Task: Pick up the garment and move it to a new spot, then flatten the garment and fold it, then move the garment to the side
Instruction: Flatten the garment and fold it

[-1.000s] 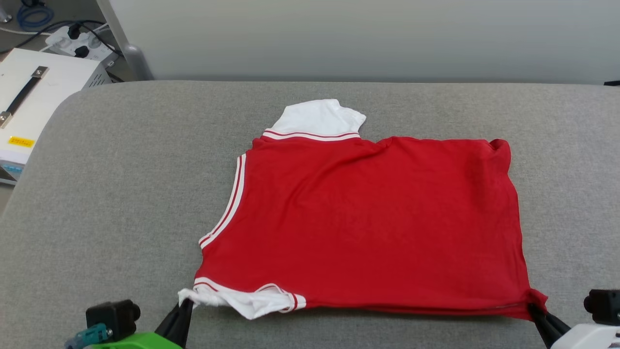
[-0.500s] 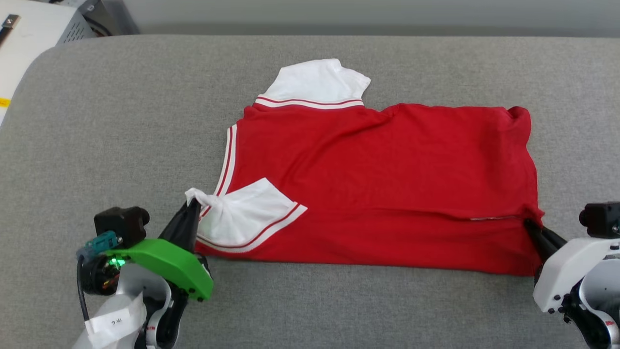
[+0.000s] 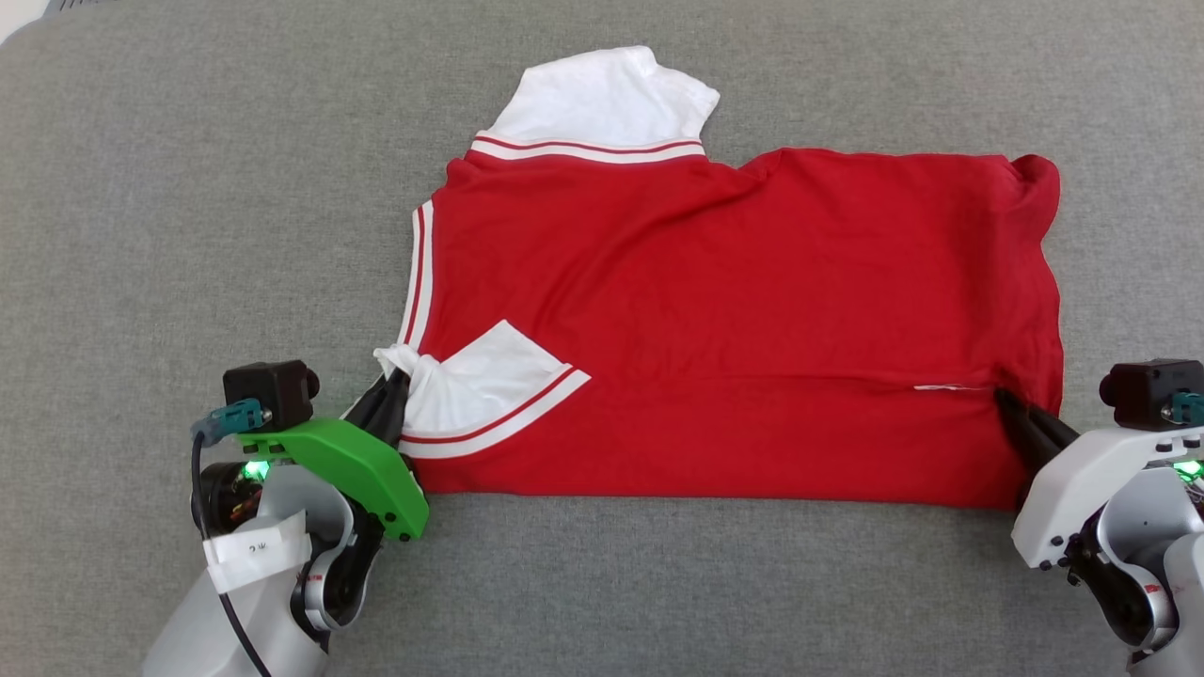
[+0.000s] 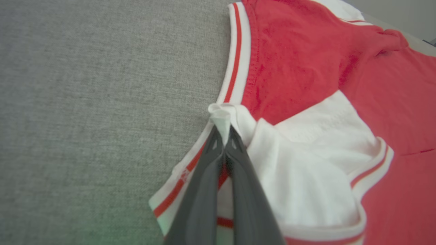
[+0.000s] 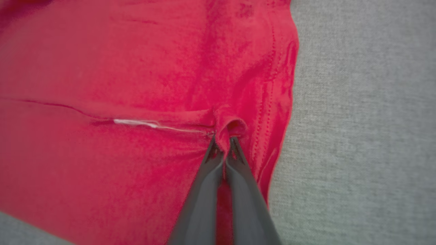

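The garment (image 3: 734, 310), a red jersey with white sleeves and red-and-white trim, lies spread on the grey padded surface (image 3: 188, 188). Its near edge is folded over onto the body. My left gripper (image 3: 395, 384) is shut on the bunched white near sleeve, which lies over the red cloth; in the left wrist view the left gripper (image 4: 223, 136) pinches the sleeve tip of the garment (image 4: 306, 163). My right gripper (image 3: 1003, 400) is shut on the red hem corner at the right; in the right wrist view the right gripper (image 5: 223, 144) holds a small pinch of the garment (image 5: 119, 85). No numbers or letters are visible on the jersey.
The other white sleeve (image 3: 607, 99) lies flat at the far side. Bare grey surface (image 5: 368, 119) surrounds the jersey on the left, right and near sides.
Both grippers have carried the near edge away from me and over the body, laying the white sleeve on the red cloth. The head camera has tilted down, so the whole picture shifted.
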